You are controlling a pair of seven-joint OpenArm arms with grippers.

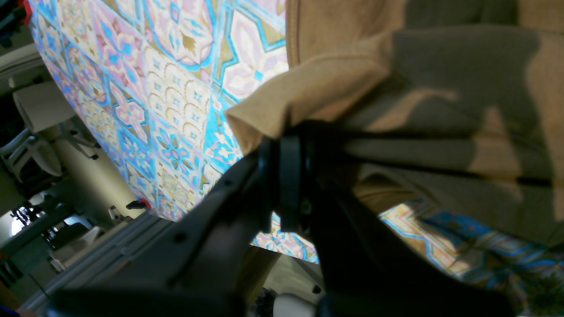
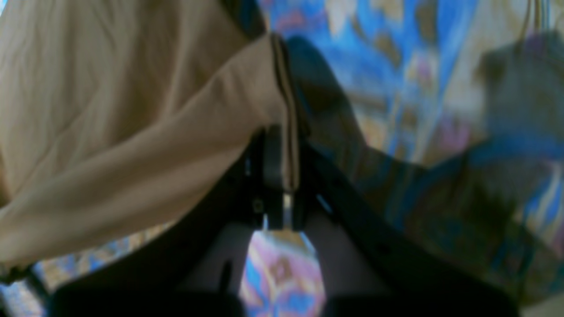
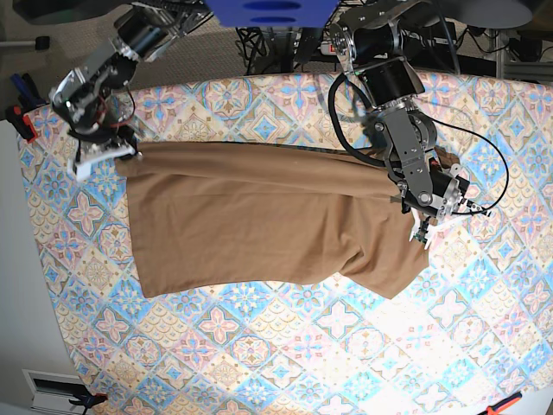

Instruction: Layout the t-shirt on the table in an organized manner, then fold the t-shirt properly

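Both claws are closed on the t-shirt (image 3: 259, 225): the left gripper (image 3: 421, 207) pinches a fold of the tan fabric at one far corner, and the right gripper (image 3: 104, 154) pinches the hemmed edge at the opposite corner. Between the two claws the cloth runs as one fairly straight upper edge, and from that edge it spreads toward the near side of the table (image 3: 285, 363), already quite flat. Below the left gripper a sleeve part hangs out in a bent, uneven flap, so the laying-out step seems not finished. The step in hand looks like stretching and placing the shirt. The next move probably calls for lowering both corners together, keeping the edge tight, then releasing and smoothing the flap before any fold. Little stands in the way on the patterned surface; only a black cable (image 3: 484, 164) loops just beside the left gripper and could catch the cloth.
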